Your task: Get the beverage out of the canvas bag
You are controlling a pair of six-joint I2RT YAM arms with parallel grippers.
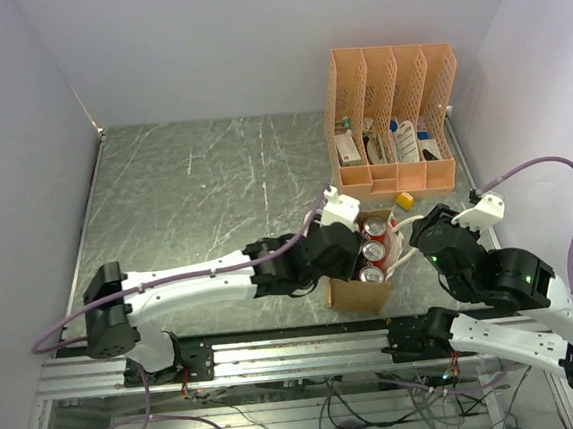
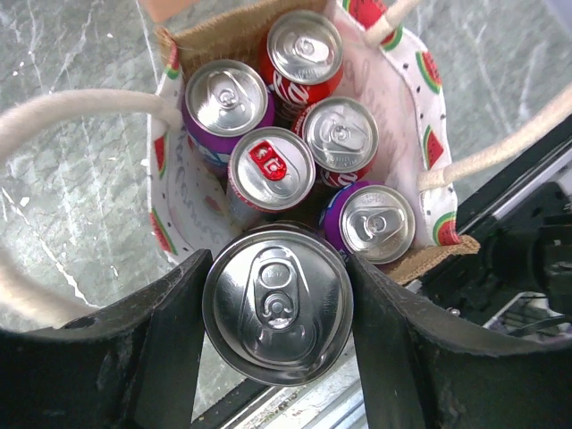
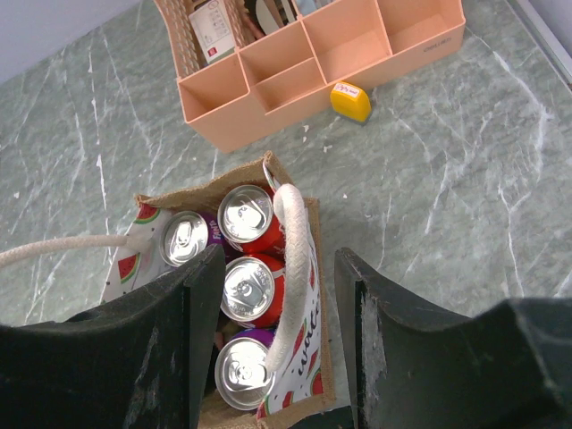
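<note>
At the edge of the canvas bag (image 2: 407, 107) nearest the left arm, the left tool (image 2: 275, 273) is closed on an upright can (image 2: 277, 308). A finger presses each side and the can's long axis points straight up, so the way out looks like a plain vertical lift. Five more cans (image 2: 268, 165) crowd just beyond it and rope handles (image 2: 80, 112) loop to either side. The right tool (image 3: 277, 259) stands half apart astride one handle, gripping nothing, with an orange file organizer (image 1: 388, 115) farther back on the bench (image 1: 194, 192).

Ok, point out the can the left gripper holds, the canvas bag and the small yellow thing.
gripped can (image 2: 277, 308), left wrist view, silver lid.
canvas bag (image 1: 357, 293), top view, brown near wall.
yellow thing (image 3: 350, 101), right wrist view, top face.
</note>
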